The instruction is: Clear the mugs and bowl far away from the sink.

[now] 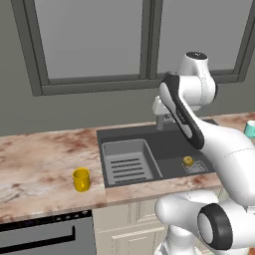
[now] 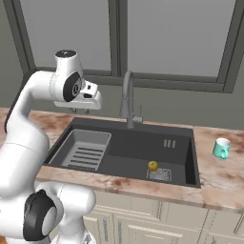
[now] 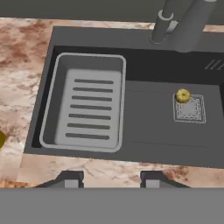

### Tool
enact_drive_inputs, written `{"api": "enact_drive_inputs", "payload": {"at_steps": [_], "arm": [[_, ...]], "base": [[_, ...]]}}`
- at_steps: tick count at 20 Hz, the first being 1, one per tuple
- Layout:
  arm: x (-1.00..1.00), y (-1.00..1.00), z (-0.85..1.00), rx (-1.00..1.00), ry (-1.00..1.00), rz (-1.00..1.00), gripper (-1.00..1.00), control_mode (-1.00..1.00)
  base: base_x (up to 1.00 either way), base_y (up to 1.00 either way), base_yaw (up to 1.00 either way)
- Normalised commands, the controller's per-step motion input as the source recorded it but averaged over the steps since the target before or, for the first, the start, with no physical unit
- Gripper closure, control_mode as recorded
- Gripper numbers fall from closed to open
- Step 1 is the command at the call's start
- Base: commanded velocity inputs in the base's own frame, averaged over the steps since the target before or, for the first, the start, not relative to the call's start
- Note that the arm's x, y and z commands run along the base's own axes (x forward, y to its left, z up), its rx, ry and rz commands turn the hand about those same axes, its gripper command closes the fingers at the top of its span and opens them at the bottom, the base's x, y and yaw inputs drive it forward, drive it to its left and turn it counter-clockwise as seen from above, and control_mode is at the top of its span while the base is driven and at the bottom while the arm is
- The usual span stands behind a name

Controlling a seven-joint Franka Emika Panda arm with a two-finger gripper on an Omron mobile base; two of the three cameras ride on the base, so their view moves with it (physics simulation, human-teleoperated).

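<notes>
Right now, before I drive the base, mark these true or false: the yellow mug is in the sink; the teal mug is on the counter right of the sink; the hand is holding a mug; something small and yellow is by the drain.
1. The yellow mug sits in the sink. False: it stands on the counter left of the sink.
2. The teal mug stands on the counter right of the sink. True.
3. The hand holds a mug. False: nothing is between its fingers.
4. A small yellow object lies by the drain. True.
</notes>
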Motion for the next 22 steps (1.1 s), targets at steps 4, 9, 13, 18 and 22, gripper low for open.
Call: {"api": "enact_drive_inputs", "payload": {"at_steps": [4, 9, 13, 18, 22], "arm": [[-0.36, 0.00, 0.01, 0.00, -0.09, 0.00, -1.00, -1.00], [-0.56, 0.08, 0.05, 0.00, -0.21, -0.02, -1.00, -1.00], [-0.49, 0.02, 0.02, 0.00, -0.10, -0.02, -1.00, -1.00], [-0.46, 0.00, 0.05, 0.00, -0.01, -0.03, -1.00, -1.00], [-0.54, 0.00, 0.10, 0.00, 0.00, -0.07, -1.00, -1.00]], "base": [[0.00, 0.00, 0.00], [0.00, 0.00, 0.00], [0.00, 0.00, 0.00], [0.00, 0.00, 0.00], [0.00, 0.00, 0.00]]}}
